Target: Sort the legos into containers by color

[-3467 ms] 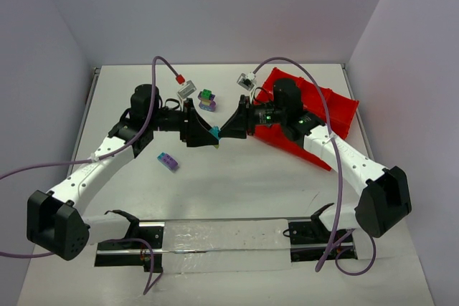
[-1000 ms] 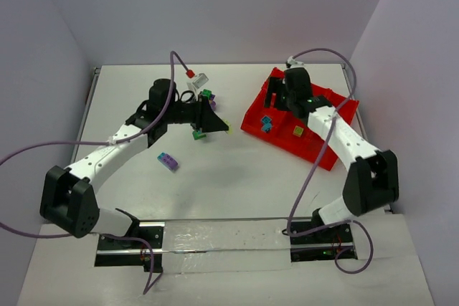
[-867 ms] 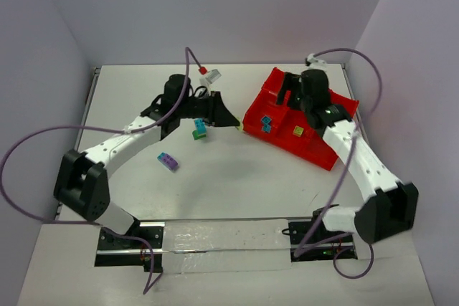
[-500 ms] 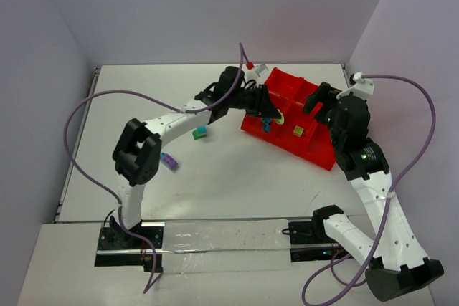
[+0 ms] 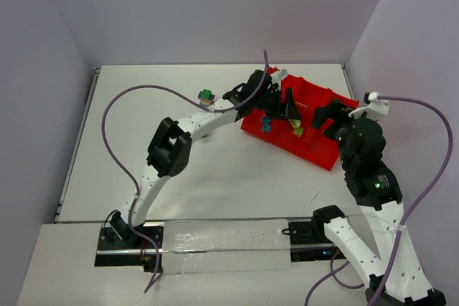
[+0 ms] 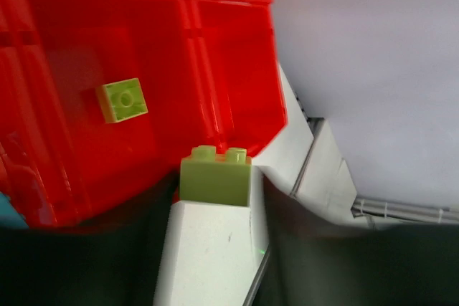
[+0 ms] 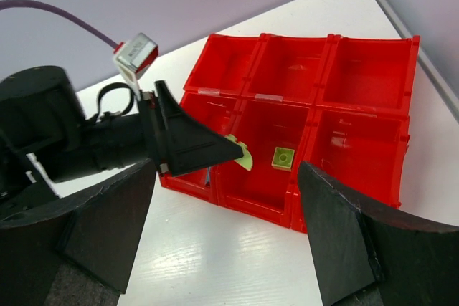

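The red tray (image 5: 326,150) (image 7: 252,209) lies at the right, split into several containers. My left gripper (image 5: 287,109) (image 6: 216,184) (image 7: 215,150) hovers over its near middle compartment with the jaws slightly wider than a yellow-green lego (image 6: 215,173) (image 7: 245,157) between their tips. Below it another yellow-green lego (image 6: 123,99) (image 7: 284,157) (image 5: 296,131) lies flat in that compartment. Teal legos (image 5: 265,123) sit in the compartment to the left. A green and purple clump (image 5: 206,96) stands on the table. My right gripper (image 5: 334,115) (image 7: 226,234) hangs open and empty, above the tray's right side.
The left arm's white links (image 5: 208,116) stretch across the table from the near left edge to the tray. Purple cables (image 5: 115,116) loop over the left side and beside the right arm (image 5: 376,184). Walls close off the back and both sides.
My left arm swung right from the table to above the tray with the yellow-green lego, and its jaws are starting to open again. My right arm moved from the middle of the table to above the tray's right side and rose.
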